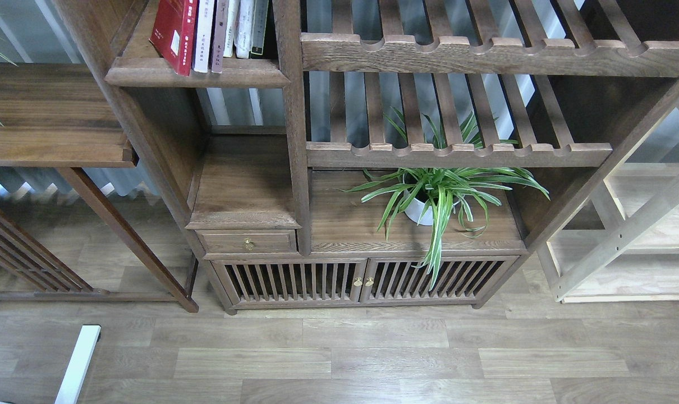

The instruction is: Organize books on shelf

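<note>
Several books (210, 31) stand upright on the top-left plank of the dark-brown wooden shelf (294, 129). A thick dark-red volume with a white label (174, 33) is leftmost and leans slightly. Thinner white, mauve and dark-green ones stand to its right, against the upright post. Their tops are cut off by the upper edge of the view. Neither of my arms nor grippers shows anywhere in the head view.
A spider plant in a white pot (429, 196) sits on the lower right plank. Below are a brass-knobbed drawer (248, 242) and two slatted doors (362, 280). A dark side table (53, 118) stands left, a light wooden rack (637, 235) right, a white bar (78, 365) on the floor.
</note>
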